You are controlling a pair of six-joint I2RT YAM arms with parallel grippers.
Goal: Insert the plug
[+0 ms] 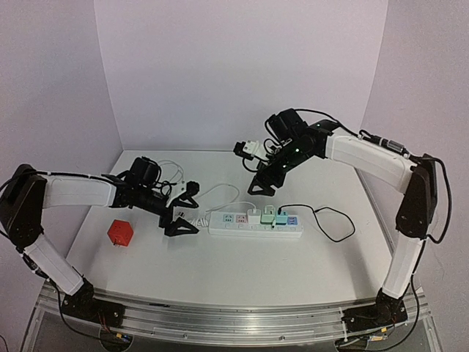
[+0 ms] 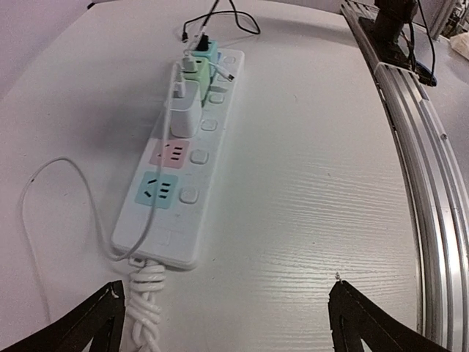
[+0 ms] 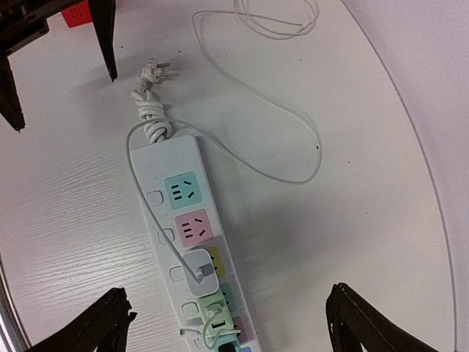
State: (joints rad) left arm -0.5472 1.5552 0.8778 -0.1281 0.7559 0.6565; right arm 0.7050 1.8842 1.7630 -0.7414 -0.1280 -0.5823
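White power strip: mid-table, lying parallel to the near edge. White plug: standing in the strip's third socket, apparently fully seated. Its thin cable loops toward the far edge. Left gripper: released, jaws wide, holding nothing, at the strip's cord end. Right gripper: released above the strip, holding nothing. Red cube: near the left edge.
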